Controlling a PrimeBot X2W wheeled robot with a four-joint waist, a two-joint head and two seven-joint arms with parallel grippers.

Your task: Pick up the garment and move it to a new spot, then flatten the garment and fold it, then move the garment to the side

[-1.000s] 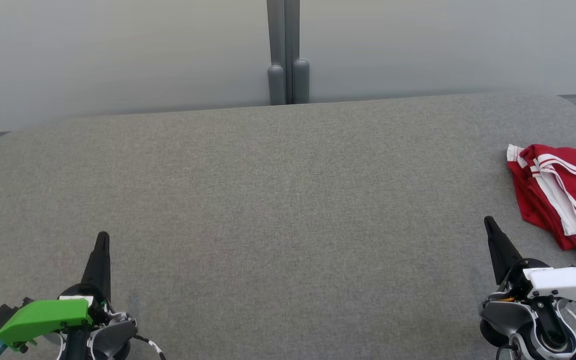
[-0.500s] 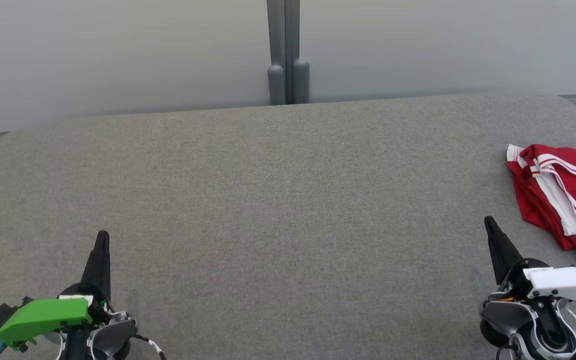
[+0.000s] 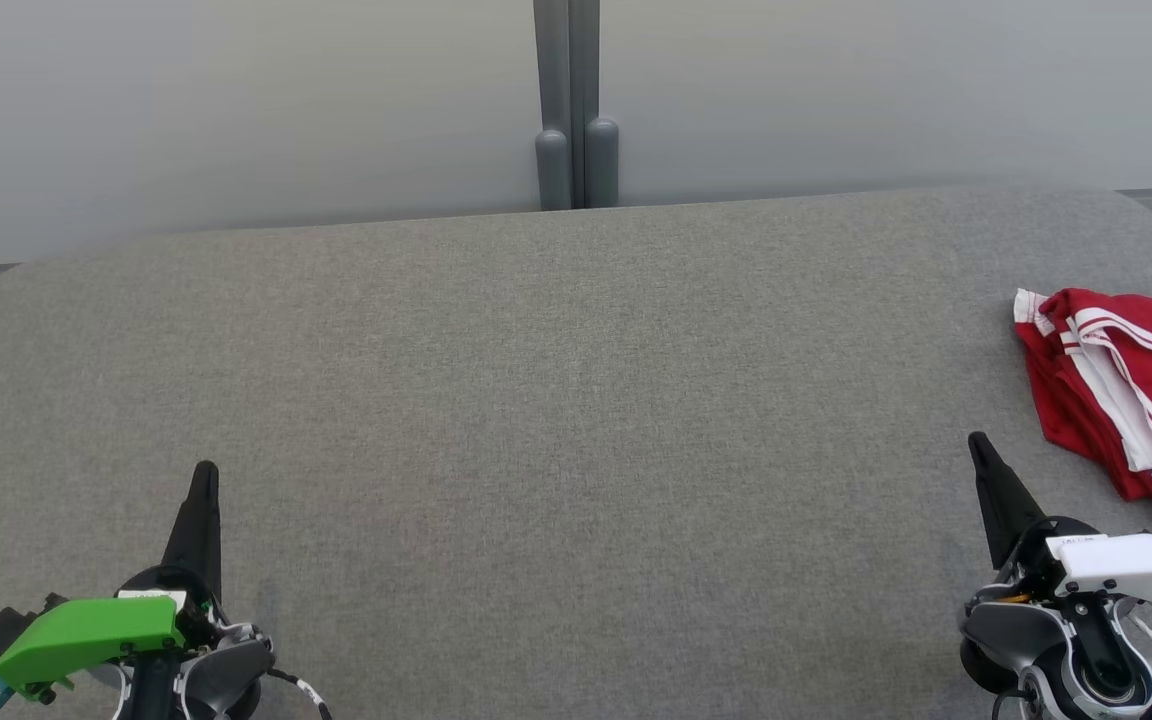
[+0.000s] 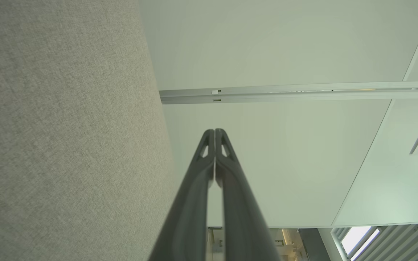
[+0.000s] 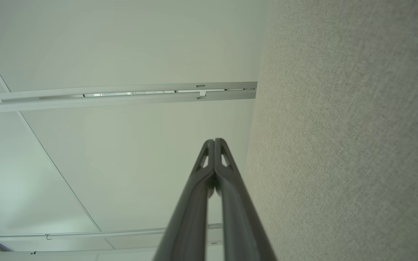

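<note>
The only writing on the garment [image 3: 1126, 390] is a dark character at its upper corner, cut off by the picture's edge and not readable. A small white label on the right wrist is too small to read.

The garment is red cloth with white stripes and trim, lying in a loose, layered heap at the table's [image 3: 556, 400] right edge. The table is covered in grey woven fabric with a fine grain and has rounded far corners.

The left gripper [image 3: 204, 470], under a green plastic cover, is at the table's front left. Its slim dark fingers [image 4: 209, 174] are pressed together, holding nothing. The right gripper [image 3: 976, 440], under a white cover, is at the table's front right, just short of the garment. It is likewise clenched and empty, its fingers [image 5: 209, 181] tapering to a point.

Behind the table's far edge stands a grey post [image 3: 568, 100] with two round-topped sleeves, against smooth pale panels.
</note>
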